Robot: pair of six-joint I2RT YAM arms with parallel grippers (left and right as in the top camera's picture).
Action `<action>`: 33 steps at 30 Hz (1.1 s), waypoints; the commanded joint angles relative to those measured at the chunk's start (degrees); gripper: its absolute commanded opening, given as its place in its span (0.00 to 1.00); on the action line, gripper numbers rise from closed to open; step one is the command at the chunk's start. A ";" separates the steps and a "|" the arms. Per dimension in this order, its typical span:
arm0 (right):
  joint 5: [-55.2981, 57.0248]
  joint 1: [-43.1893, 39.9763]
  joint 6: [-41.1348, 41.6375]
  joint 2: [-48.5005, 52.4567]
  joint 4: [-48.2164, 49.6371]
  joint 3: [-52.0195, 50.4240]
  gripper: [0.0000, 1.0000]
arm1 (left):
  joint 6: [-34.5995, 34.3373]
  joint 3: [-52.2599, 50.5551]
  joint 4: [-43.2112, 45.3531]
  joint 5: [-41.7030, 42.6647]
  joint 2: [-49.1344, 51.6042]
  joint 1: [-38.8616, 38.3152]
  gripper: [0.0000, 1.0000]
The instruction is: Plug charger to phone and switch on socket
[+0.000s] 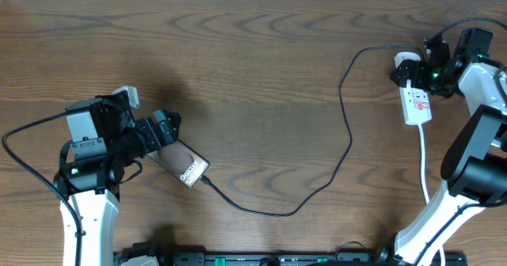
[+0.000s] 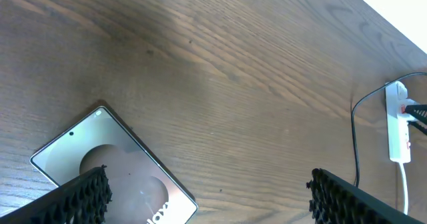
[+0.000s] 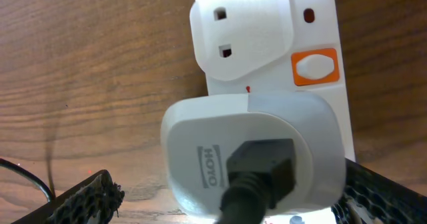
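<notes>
On table [image 1: 253, 60], glossy phone [image 1: 187, 166], seemingly plugged.

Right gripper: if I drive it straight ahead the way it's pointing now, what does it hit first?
Probably the white plug head seated in the socket, centred between the fingers of the open right gripper. The orange switch sits off to one side. Depth is unclear.

Open table [image 1: 261, 68] mid-span; charger [image 1: 349, 131] loops across right-centre; plug head [image 3: 250, 157] fills one end of socket [image 3: 267, 31].
</notes>
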 commanded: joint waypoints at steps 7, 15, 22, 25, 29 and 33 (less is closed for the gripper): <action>-7.10 2.56 1.09 2.43 -2.69 -0.70 0.95 | 0.96 0.52 -0.15 -0.70 0.22 -0.11 0.93; -7.76 2.84 1.14 2.43 -2.05 -2.60 0.95 | 0.96 0.52 -0.17 -0.72 0.22 -0.11 0.93; -9.27 3.54 2.43 2.43 0.09 -4.79 0.94 | 0.96 0.52 -0.22 -0.72 0.22 -0.11 0.93; -9.66 3.98 2.60 2.43 0.24 -5.07 0.93 | 0.96 0.52 -0.33 -0.72 0.22 -0.11 0.93; -9.66 4.48 3.28 2.43 0.24 -5.07 0.93 | 0.96 0.52 -0.33 -0.70 0.22 -0.11 0.93; -9.64 4.70 3.32 2.43 0.09 -5.07 0.93 | 0.96 0.52 -0.33 -0.72 0.22 -0.11 0.93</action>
